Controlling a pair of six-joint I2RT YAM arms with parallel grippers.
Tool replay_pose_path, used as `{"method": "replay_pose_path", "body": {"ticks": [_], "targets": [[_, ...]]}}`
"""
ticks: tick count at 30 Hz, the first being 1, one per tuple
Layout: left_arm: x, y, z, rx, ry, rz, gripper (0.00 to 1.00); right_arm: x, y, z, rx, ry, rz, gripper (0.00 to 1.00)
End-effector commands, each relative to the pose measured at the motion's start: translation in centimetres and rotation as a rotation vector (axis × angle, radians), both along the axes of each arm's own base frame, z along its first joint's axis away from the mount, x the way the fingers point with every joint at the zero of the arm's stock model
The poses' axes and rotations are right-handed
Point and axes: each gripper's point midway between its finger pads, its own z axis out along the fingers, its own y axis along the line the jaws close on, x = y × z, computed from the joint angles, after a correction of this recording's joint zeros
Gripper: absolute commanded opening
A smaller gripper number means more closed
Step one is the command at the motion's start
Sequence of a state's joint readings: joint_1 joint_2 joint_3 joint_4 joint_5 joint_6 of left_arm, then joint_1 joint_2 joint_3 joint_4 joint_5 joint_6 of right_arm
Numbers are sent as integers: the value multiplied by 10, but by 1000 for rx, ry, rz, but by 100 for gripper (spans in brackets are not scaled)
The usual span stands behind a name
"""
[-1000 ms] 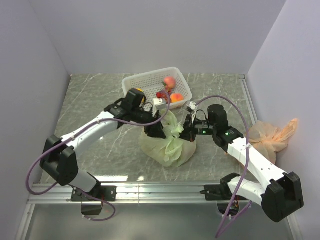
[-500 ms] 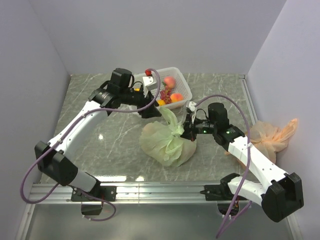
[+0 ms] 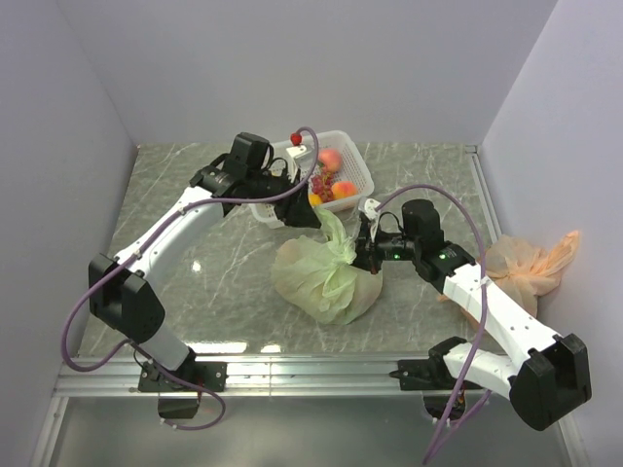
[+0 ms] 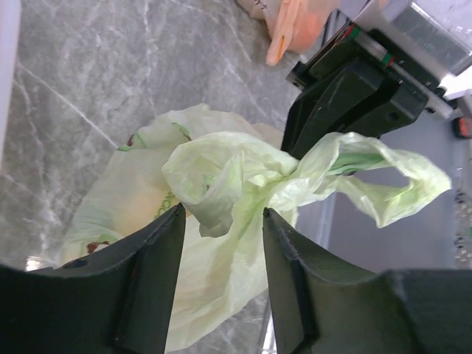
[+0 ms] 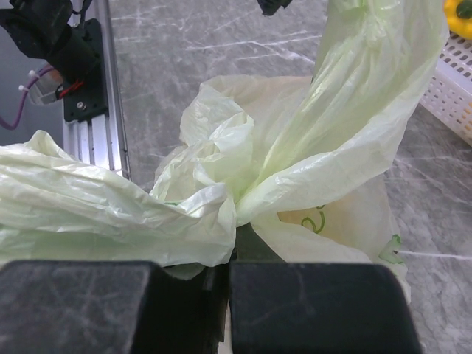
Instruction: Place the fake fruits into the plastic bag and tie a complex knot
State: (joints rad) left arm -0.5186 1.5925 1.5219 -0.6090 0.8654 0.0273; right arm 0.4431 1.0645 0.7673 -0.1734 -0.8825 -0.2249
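Grey marble desk point(image 3: 195, 224), plastic bag point(image 3: 326, 287) sitting mid-desk. My right hand point(image 5: 228, 258) pinches one handle end point(image 5: 110, 214); left hand point(image 4: 221, 221) is spread astride the other. I'd close left on that free end, then pull both apart evenly.

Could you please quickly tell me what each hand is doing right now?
Left hand: open.
Right hand: closed on the plastic bag.

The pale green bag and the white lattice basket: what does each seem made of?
The pale green bag looks like thin plastic film: translucent, crinkled, faintly glossy. The white lattice basket seems rigid moulded plastic, matte, with a regular grid of holes.
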Motion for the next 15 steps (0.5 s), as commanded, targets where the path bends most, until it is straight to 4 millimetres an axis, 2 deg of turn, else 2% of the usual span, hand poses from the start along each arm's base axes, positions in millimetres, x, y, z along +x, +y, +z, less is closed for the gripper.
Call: {"method": "replay_pose_path", "body": {"ticks": [1, 8, 15], "targets": [[-9, -5, 22, -74, 31, -11, 52, 5, 4, 19, 14, -79, 9, 0], [-4, -12, 16, -75, 109, -7, 52, 4, 4, 19, 4, -103, 16, 0], [4, -12, 7, -47, 167, 26, 59, 2, 3, 17, 4, -101, 10, 0]]}}
